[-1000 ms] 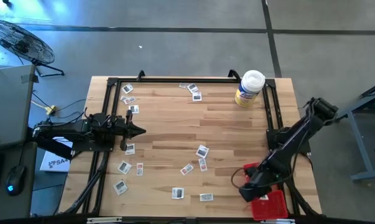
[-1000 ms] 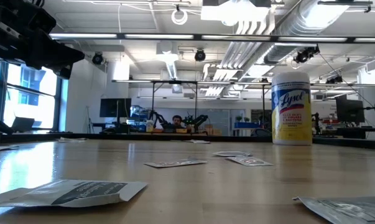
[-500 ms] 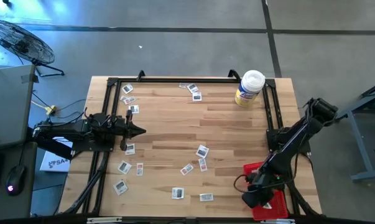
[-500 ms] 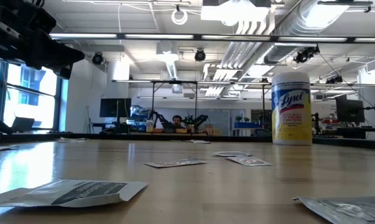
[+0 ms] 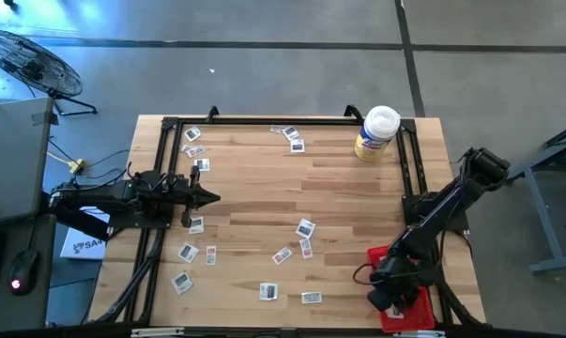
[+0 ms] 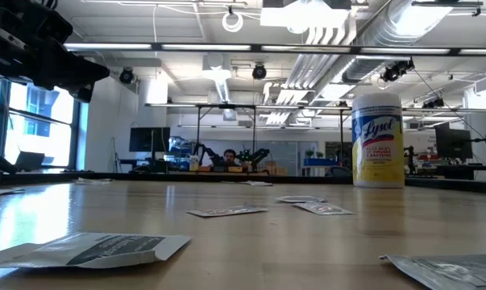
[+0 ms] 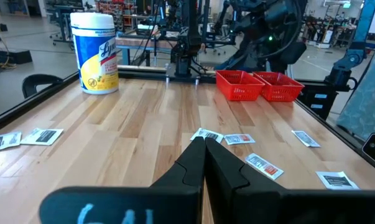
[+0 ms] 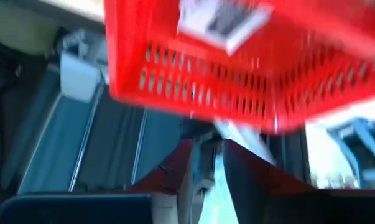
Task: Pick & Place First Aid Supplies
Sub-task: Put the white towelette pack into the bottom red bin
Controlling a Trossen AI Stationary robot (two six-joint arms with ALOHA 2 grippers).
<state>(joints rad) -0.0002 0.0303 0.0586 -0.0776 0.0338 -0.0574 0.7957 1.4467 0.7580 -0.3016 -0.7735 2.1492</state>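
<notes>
Bare wood spans the middle of the table (image 5: 264, 192), open for passage between scattered packets (image 5: 305, 227) near and far. A Lysol jar (image 5: 376, 132) stands upright at the far right corner. Two red trays (image 7: 255, 84) sit at the near right, under the right gripper (image 5: 388, 293). Black frame rails (image 5: 410, 169) line the table's sides.

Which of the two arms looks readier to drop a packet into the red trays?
The right. Its gripper hangs over the red trays with its empty fingers opening. The left gripper waits shut at the table's left side.
</notes>
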